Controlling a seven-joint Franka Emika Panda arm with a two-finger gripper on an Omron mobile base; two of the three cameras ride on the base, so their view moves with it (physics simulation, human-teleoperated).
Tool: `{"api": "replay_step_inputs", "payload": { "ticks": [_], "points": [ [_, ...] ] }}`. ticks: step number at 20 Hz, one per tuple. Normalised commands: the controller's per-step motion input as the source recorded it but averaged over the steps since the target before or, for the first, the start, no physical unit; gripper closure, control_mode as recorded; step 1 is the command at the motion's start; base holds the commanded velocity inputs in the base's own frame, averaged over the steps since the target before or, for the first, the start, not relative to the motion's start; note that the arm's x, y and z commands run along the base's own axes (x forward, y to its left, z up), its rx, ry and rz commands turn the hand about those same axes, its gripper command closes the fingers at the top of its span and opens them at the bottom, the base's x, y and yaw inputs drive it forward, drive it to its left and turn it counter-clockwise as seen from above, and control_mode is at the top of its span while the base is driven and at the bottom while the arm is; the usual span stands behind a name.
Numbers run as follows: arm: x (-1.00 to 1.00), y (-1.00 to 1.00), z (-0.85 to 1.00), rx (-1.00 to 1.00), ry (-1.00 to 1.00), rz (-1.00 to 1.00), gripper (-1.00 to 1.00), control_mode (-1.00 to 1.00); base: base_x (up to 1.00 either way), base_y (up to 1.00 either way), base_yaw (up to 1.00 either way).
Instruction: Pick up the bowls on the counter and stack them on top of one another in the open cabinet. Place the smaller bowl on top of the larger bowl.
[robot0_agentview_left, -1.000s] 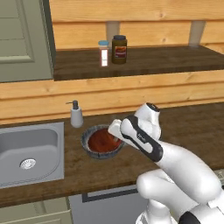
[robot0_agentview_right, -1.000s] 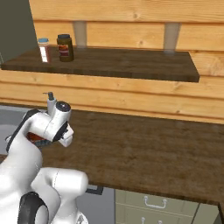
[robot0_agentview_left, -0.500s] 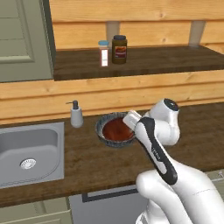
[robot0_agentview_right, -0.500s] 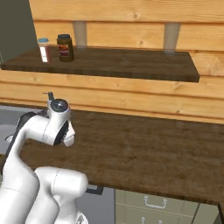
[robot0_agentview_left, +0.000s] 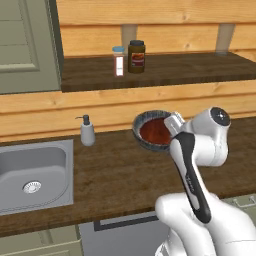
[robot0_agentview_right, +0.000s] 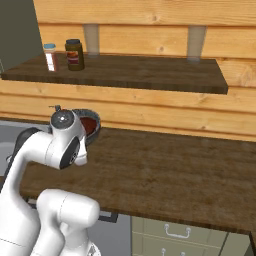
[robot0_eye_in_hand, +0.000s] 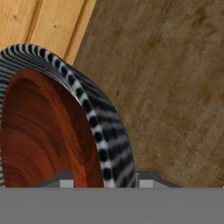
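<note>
Bowls (robot0_agentview_left: 154, 131) ride stacked, red inside grey, jaws pinching the grey rim. Keep them level while you lift toward the cabinet (robot0_agentview_left: 165, 72), clearing its shelf edge.

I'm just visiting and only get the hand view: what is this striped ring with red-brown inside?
Observer: Two nested bowls. A red-brown bowl sits inside a grey-blue bowl, and the end effector grips the rim.
Operator: Where do they go?
Observer: Onto the open cabinet shelf above the counter. A jar and a shaker stand there.
Operator: Anything else nearby?
Observer: A soap dispenser beside the sink.
</note>
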Motion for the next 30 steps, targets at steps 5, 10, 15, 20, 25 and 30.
{"api": "replay_step_inputs", "payload": {
  "ticks": [5,10,15,20,25,30],
  "points": [
    [-0.26,-0.43,0.95,0.03,-0.16,-0.21,1.0,-1.0,0.0,0.0,0.0],
    [-0.09,-0.44,0.96,0.02,-0.15,-0.18,1.0,-1.0,0.0,0.0,0.0],
    [0.0,-0.46,0.94,0.04,-0.16,-0.16,1.0,-1.0,0.0,0.0,0.0],
    [0.18,-0.29,0.79,0.04,-0.21,-0.03,1.0,-1.0,0.0,0.0,0.0],
    [0.53,-0.21,0.58,0.07,-0.12,0.0,1.0,-1.0,0.0,0.0,0.0],
    [0.81,-0.19,0.46,0.04,0.01,0.0,1.0,-1.0,0.0,0.0,0.0]
  ]
}}
